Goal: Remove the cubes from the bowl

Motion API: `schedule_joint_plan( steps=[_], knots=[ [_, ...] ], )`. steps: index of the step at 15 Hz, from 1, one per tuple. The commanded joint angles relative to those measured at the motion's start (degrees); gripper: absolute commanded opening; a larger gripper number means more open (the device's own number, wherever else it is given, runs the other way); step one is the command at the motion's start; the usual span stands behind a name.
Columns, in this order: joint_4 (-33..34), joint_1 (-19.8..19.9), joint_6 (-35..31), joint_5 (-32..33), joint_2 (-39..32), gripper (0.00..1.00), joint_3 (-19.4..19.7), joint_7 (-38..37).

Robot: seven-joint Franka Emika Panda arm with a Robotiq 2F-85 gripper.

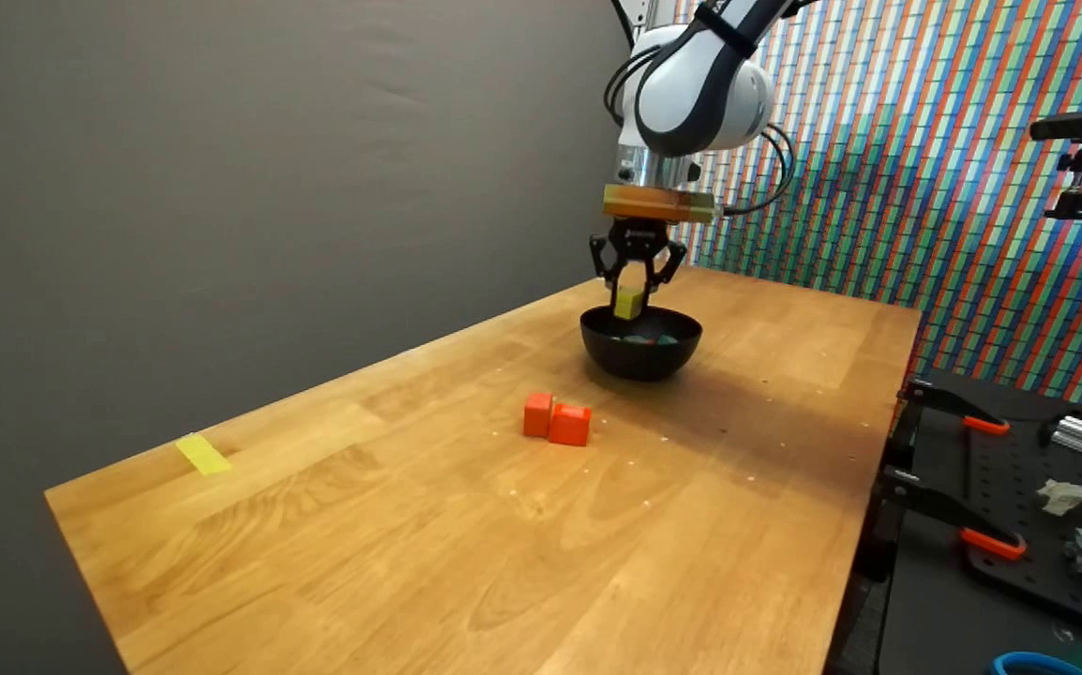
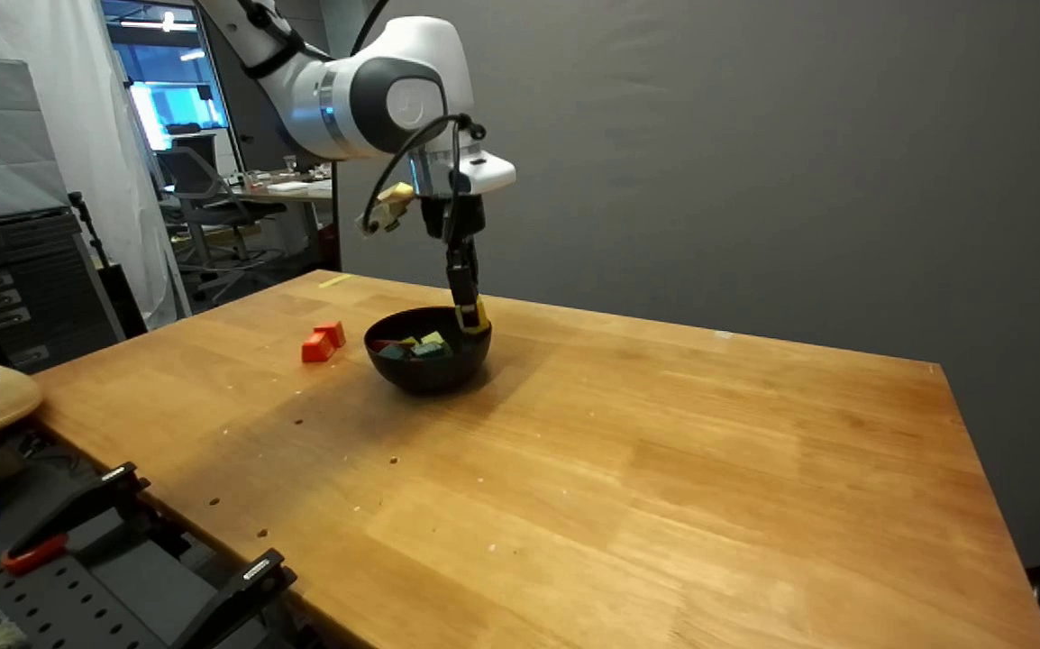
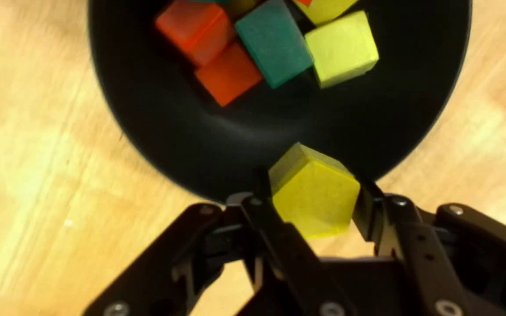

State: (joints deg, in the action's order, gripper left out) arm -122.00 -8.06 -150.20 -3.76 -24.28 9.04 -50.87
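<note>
Two red cubes (image 1: pixel 570 427): in an exterior view we find them close together on the wooden table (image 1: pixel 466 544).
Gripper (image 1: pixel 630 302): its jaws stand narrow, one on each side of a yellow cube (image 1: pixel 628 305) that we take to be held.
Black bowl (image 1: pixel 641 360): it sits below the gripper, and the yellow cube hides part of its far rim. We judge that the coming move turns on this: the cube is at about rim height, over the side toward the grey backdrop (image 1: pixel 316 187), so a lift should precede any sideways travel.
Near finger (image 2: pixel 463 275): in an exterior view it covers most of the yellow cube and stands at the bowl's rim, with the two red cubes across the bowl from it. Whether cube or fingertip touches the bowl's wall, we cannot tell.
Yellow cube: in the wrist view we see it pinched, a corner toward the bowl's middle; a twist in the grip seems possible.
Inside the bowl: only from the wrist do we make out loose red cubes (image 3: pixel 229 72), a teal block (image 3: pixel 275 44) and yellow-green cubes (image 3: pixel 343 50) clearly, ahead of the fingers with bare black between. More is cut off, so we cannot count them.
</note>
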Motion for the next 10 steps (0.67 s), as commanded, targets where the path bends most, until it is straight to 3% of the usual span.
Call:
schedule_joint_plan(
  steps=[1,4,10],
  knots=[
    [-5.63,0.33,-2.25,7.24,9.02,0.21,5.39,-2.29],
    [-6.7,3.76,-2.03,6.76,9.72,0.21,6.12,-3.42],
    [-6.96,8.84,0.24,-2.15,2.38,0.21,1.92,-0.13]
  ],
)
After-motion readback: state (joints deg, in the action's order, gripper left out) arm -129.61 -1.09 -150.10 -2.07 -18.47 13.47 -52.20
